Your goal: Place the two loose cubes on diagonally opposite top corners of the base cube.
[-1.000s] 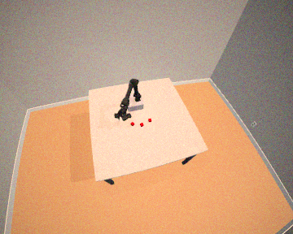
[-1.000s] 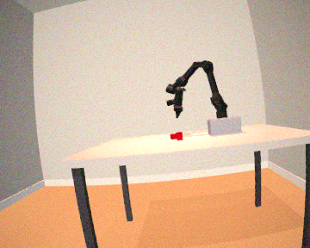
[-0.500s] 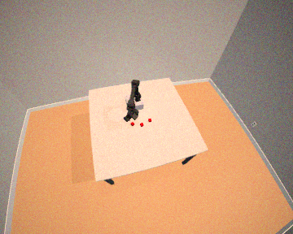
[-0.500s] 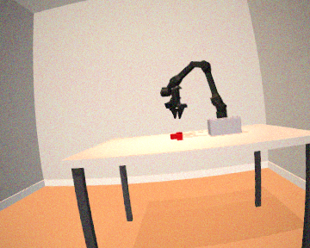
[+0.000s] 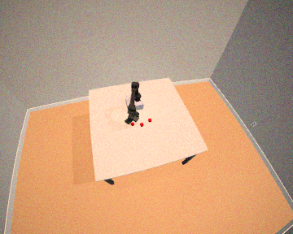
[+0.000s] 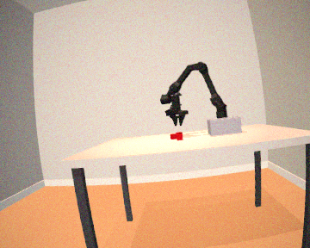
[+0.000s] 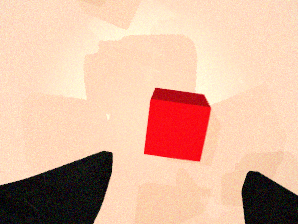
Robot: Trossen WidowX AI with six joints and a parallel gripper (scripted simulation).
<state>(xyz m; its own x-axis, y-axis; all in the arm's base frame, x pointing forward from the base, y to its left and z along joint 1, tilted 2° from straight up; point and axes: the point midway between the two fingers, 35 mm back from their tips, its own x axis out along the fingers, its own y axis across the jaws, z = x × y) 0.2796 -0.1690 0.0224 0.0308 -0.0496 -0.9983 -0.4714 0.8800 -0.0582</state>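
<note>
Three small red cubes stand apart on the table in the top view: a left cube (image 5: 133, 123), a middle cube (image 5: 142, 124) and a right cube (image 5: 150, 120). They look alike, so I cannot tell which is the base cube. In the exterior view the red cubes (image 6: 176, 136) overlap in one cluster. One red cube (image 7: 177, 130) shows in the wrist view, slightly turned, ahead of and between the fingertips. My gripper (image 6: 178, 125) (image 7: 180, 173) is open and empty, pointing down above the table near the left cube.
A pale grey box (image 6: 225, 126) stands on the table (image 5: 153, 146) (image 6: 119, 148) beside the arm's base. It is partly hidden by the arm in the top view. Shadows of the arm lie around the cube in the wrist view.
</note>
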